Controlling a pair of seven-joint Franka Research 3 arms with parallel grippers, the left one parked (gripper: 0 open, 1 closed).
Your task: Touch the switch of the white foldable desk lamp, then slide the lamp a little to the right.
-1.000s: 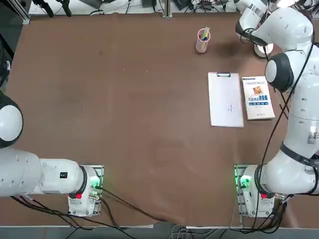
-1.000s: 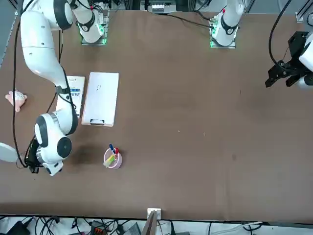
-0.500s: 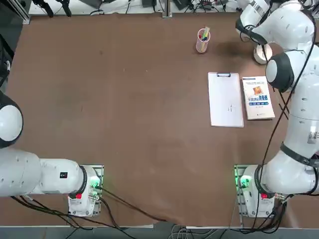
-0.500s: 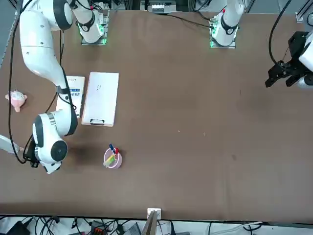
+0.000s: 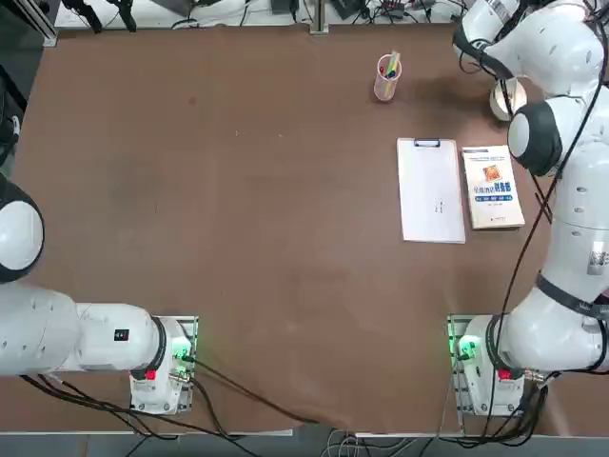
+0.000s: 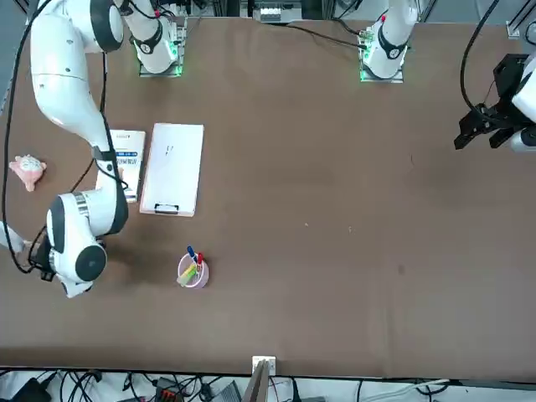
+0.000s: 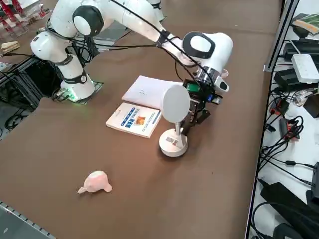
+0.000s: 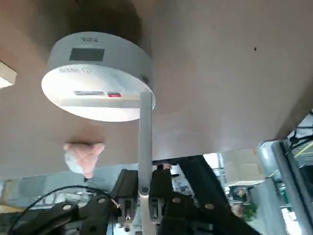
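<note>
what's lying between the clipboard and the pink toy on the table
In the right side view, the book lies between the clipboard and the pink toy, with bare table after it.

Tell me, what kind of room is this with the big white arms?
Probably a robot lab. Two white robot arms are bolted to a big brown table, cables and power bricks lie along its edge, and desk things like a book and a lamp are set out for practice.
</note>
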